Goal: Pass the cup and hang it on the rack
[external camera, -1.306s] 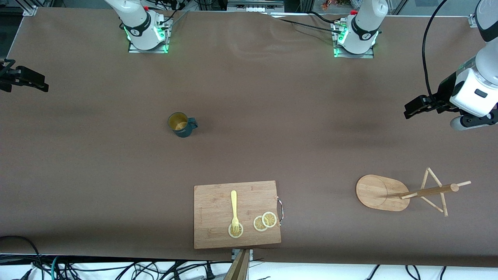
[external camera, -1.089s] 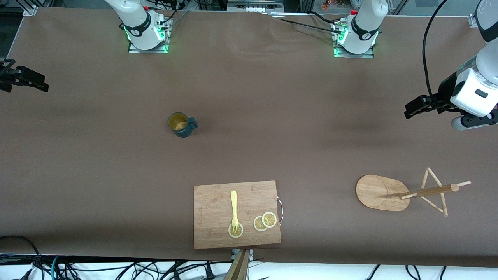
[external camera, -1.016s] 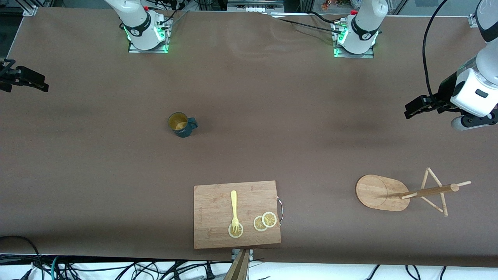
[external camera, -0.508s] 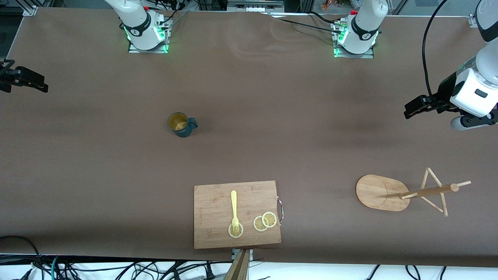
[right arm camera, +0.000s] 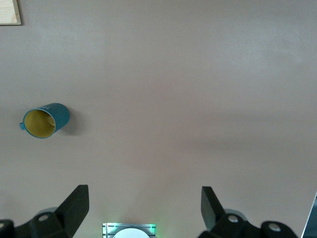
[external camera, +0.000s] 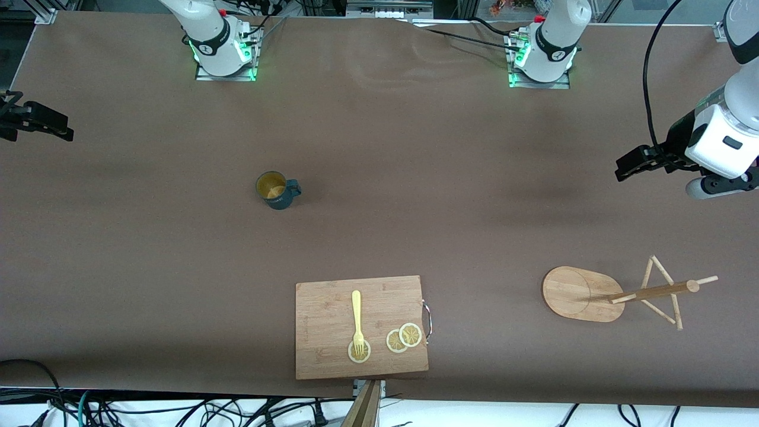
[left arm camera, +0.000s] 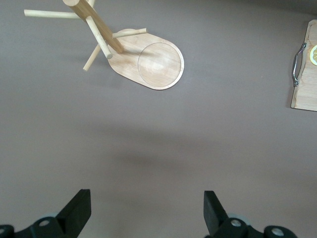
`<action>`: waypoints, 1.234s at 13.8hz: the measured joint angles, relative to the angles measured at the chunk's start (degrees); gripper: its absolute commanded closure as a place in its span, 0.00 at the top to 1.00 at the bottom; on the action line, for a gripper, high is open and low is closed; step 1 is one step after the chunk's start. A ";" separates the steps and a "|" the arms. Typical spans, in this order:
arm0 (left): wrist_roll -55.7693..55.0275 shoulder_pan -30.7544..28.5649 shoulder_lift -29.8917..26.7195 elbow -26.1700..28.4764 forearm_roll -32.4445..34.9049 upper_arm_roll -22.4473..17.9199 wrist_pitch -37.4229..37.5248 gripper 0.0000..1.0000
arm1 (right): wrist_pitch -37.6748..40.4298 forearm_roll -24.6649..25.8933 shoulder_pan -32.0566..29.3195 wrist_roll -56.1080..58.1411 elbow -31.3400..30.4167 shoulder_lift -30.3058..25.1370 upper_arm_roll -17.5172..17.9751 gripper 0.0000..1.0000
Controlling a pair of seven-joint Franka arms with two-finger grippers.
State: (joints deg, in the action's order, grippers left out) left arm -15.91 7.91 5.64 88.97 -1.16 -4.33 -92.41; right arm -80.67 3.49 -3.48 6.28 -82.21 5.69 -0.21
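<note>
The right gripper (external camera: pixel 35 121) is hanging over the bare table (external camera: pixel 379 148) at the right arm's end, its jaws standing wide apart with nothing between them – the right wrist view shows both fingers (right arm camera: pixel 74 203) spread over plain brown cloth.

The cup (external camera: pixel 274 190) is standing upright on the table, mouth up, tan inside showing, its handle pointing toward the left arm's end. It is sitting well apart from both grippers, nearer the middle than the right arm's end (in the right wrist view it is showing small and far off (right arm camera: pixel 44 120)).

The board (external camera: pixel 360 326) is lying near the front edge of the table, nearer the camera than the cup. A yellow fork (external camera: pixel 357 323) is resting on it with its tines on one lemon slice (external camera: pixel 359 351); two more slices (external camera: pixel 404 338) are overlapping just beside, close to the board's metal handle (external camera: pixel 427 320).

The rack (external camera: pixel 616 293) is standing toward the left arm's end – oval base flat on the table, post and pegs rising from the end of the base that lies toward the left arm's end. Nothing is hanging on it.

The left gripper (external camera: pixel 637 161) is hovering over bare table at the left arm's end, jaws apart and empty; its wrist view is looking down between the fingers (left arm camera: pixel 77 210) at the rack (left arm camera: pixel 143 62) and a corner of the board (left arm camera: pixel 306 64).
</note>
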 measured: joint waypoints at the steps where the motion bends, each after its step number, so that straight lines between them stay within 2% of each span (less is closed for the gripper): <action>1: 0.00 0.00 0.01 0.00 -0.05 0.00 0.00 1.00 | 0.00 0.00 0.00 0.00 0.00 0.00 0.00 1.00; 8: 0.00 0.24 0.39 0.00 -1.96 0.34 0.00 1.00 | 0.02 -0.01 0.21 0.00 -0.19 1.30 0.08 1.00; 17: 0.00 0.00 0.40 -0.01 -3.33 0.12 0.00 1.00 | 0.53 -0.01 2.17 0.48 -0.57 7.11 0.19 1.00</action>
State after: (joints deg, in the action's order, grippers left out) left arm -15.91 7.91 6.03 88.97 -4.49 -4.20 -92.41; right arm -80.15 3.47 -1.31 6.75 -82.77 12.80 -0.02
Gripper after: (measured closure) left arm 0.000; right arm 0.000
